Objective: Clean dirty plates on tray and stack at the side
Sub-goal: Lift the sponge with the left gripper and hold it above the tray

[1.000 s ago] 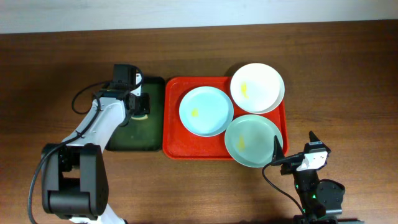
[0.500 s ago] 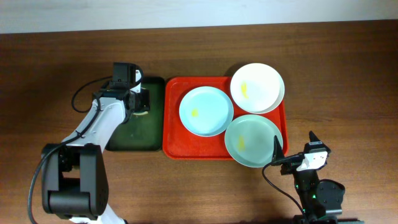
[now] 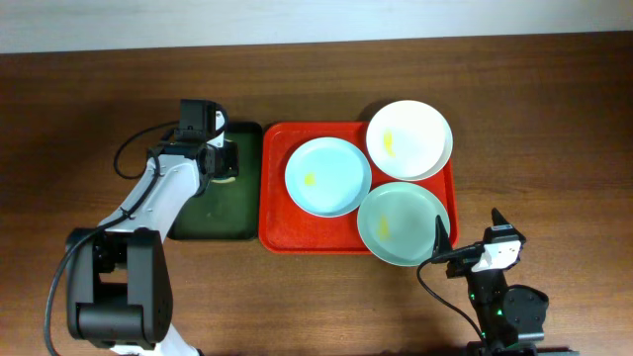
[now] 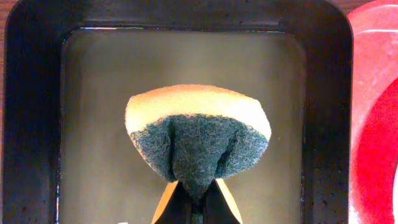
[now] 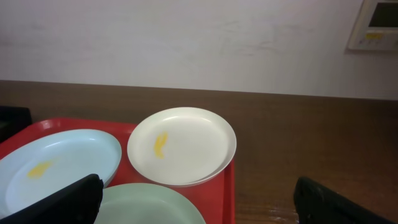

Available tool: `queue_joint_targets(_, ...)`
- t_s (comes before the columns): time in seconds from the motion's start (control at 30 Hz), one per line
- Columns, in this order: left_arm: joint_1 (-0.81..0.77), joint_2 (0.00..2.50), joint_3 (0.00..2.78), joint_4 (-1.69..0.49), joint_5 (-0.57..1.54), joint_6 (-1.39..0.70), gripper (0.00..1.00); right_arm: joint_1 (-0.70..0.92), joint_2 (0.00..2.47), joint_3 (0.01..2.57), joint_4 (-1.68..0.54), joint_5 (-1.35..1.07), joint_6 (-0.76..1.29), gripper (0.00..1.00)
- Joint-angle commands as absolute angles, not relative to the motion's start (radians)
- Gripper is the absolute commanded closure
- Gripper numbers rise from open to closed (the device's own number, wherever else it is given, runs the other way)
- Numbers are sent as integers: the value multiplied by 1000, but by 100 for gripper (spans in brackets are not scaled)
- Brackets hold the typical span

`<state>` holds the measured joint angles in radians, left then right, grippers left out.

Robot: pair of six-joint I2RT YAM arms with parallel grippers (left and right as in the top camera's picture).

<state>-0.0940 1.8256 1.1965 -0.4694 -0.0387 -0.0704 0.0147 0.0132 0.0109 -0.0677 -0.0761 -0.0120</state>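
The red tray [image 3: 275, 188] holds three plates: a white one [image 3: 409, 139] at the back right with a yellow smear, a pale blue one [image 3: 327, 176] at the left with a yellow smear, and a pale green one [image 3: 404, 223] at the front right. All three show in the right wrist view: white [image 5: 181, 145], blue [image 5: 56, 165], green [image 5: 149, 205]. My left gripper [image 3: 226, 163] is over the dark green tray [image 3: 203, 220], shut on a yellow and green sponge [image 4: 198, 135]. My right gripper [image 3: 469, 235] is open and empty at the tray's front right corner.
The dark green tray [image 4: 31, 112] holds shallow liquid and lies against the red tray's left side. Brown table [image 3: 544, 119] extends right of the red tray. A pale wall [image 5: 186, 43] runs behind the table.
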Motion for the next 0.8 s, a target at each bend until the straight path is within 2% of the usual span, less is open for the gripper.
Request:
queue_joint_targets(0.0, -94, 1834, 1192, -464, -49, -51, 100, 20, 13, 6, -72, -75, -19, 2)
queue_joint_targets(0.77, -93, 1834, 1192, -455, -50, -51, 100, 20, 13, 6, -72, -75, -19, 2)
